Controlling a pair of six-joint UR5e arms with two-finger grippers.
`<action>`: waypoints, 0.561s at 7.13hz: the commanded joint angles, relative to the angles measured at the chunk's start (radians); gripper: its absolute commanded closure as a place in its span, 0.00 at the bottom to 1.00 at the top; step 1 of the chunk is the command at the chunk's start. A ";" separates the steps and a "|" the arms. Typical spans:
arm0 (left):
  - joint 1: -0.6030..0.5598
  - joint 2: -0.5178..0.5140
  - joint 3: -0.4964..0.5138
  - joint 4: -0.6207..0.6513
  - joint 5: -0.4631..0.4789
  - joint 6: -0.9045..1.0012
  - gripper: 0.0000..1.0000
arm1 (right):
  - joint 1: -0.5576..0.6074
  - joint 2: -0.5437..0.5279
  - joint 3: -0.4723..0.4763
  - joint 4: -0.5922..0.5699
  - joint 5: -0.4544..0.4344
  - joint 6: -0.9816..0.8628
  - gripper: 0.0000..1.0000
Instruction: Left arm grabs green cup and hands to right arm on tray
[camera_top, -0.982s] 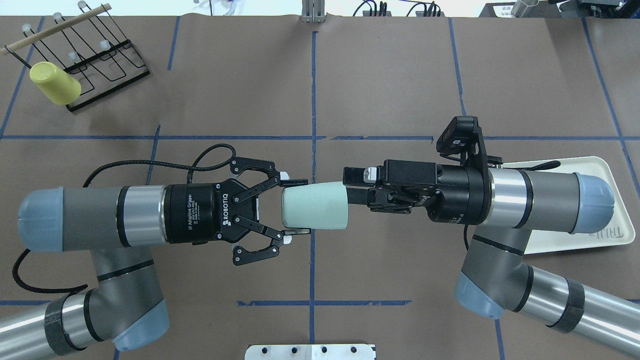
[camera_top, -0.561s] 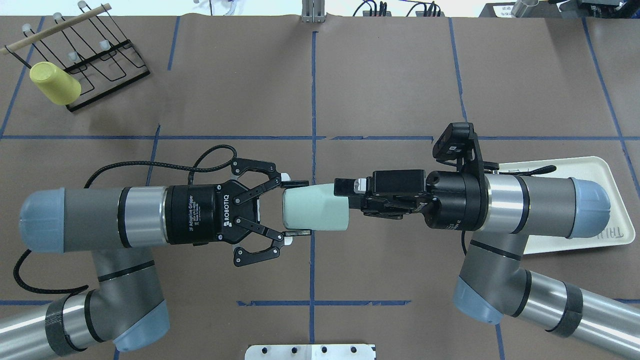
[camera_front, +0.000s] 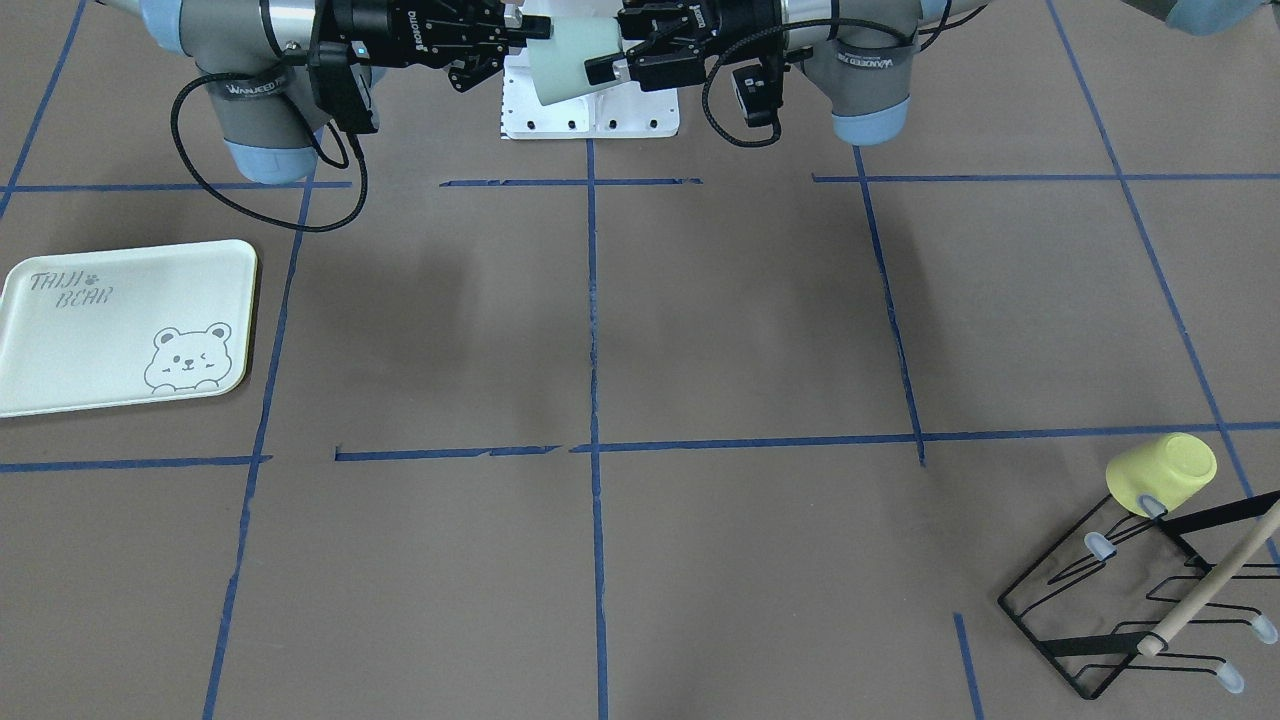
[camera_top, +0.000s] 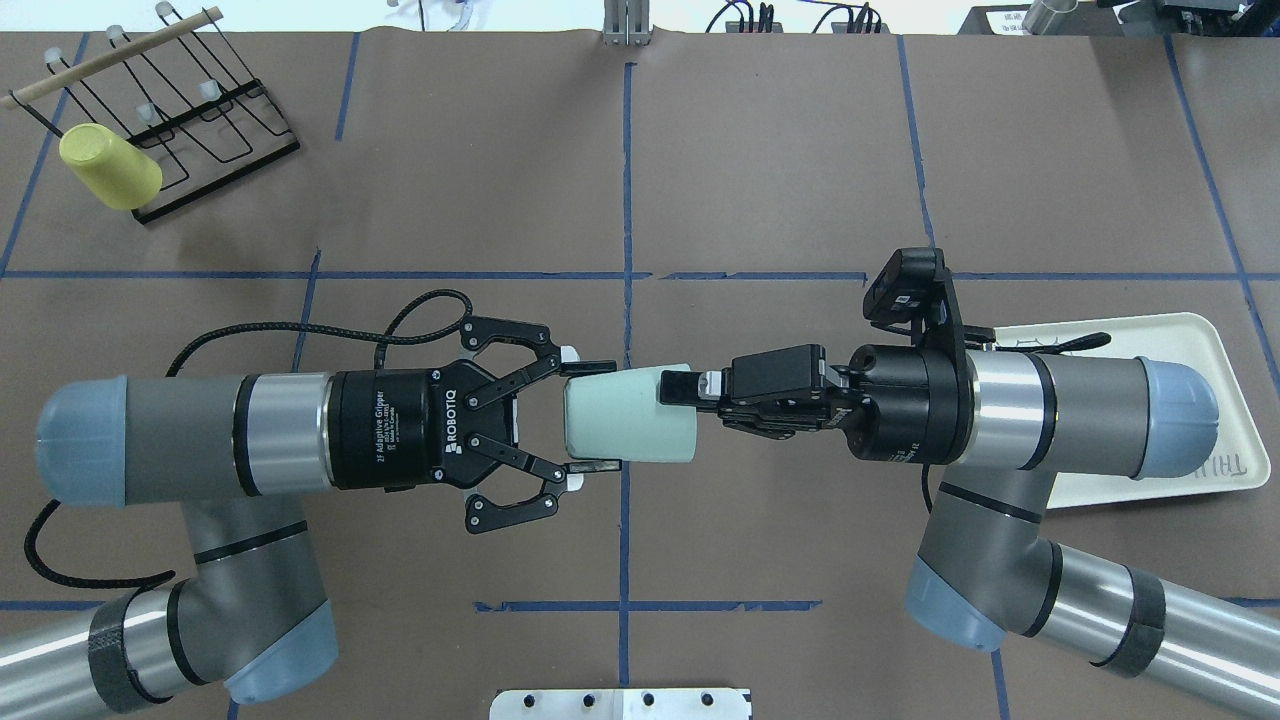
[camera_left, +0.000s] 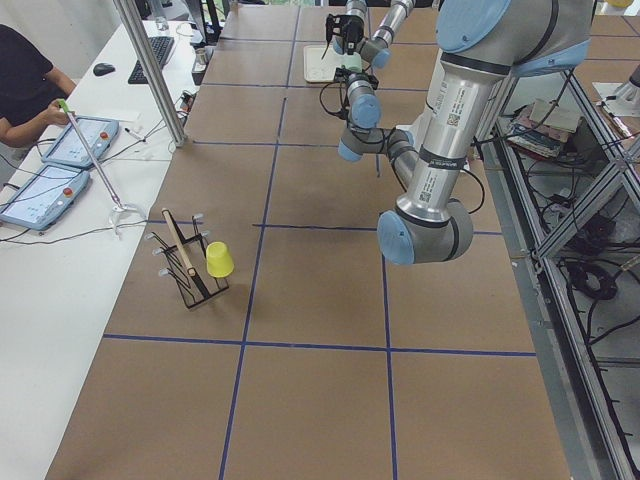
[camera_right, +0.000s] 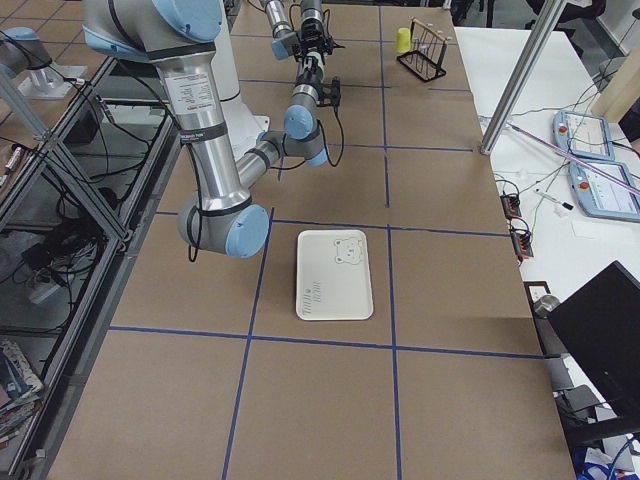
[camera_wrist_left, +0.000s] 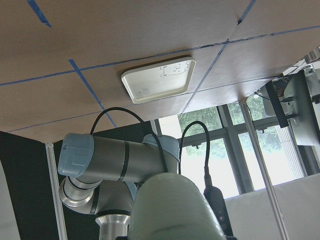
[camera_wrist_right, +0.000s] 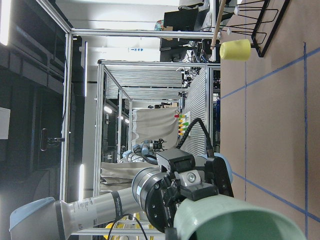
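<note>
1. 2 pincers at 1 cup: this is the handover stage, roughly mid-task by my read.
2. Left pincer (camera_top: 592, 416) is clamped across the base end of the green cup (camera_top: 625, 420). The cup lies sideways in the air over the desk (camera_top: 780, 170), near the centre tape line, rim towards the right arm.
3. Right pincer (camera_top: 680, 388) is rolled edge-on, with 1 finger overlapping the rim end in the overhead view. Can't tell if it's clenched on the rim or only around it.
4. Done: pick-up, lift, presentation. Left to do: confirm the right grip, release the left, carry, set down on the tray (camera_front: 160, 280).
5. Room: the tray is on the right arm's side, well apart from the cup, and only taped desk shows between them. Its raised rim is the edge to clear on set-down.
6. Yellow cup (camera_top: 110, 165) and wire rack (camera_top: 200, 110) sit in the far left corner, well apart from the exchange.
</note>
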 joint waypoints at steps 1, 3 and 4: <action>-0.002 0.007 -0.001 0.000 0.000 -0.004 0.01 | -0.002 -0.002 0.004 0.001 -0.003 0.002 1.00; -0.002 0.009 -0.003 0.002 0.000 -0.003 0.00 | -0.003 -0.003 0.004 0.001 -0.005 0.002 1.00; -0.002 0.009 -0.004 0.000 0.000 -0.003 0.00 | -0.003 -0.003 0.002 0.001 -0.005 0.002 1.00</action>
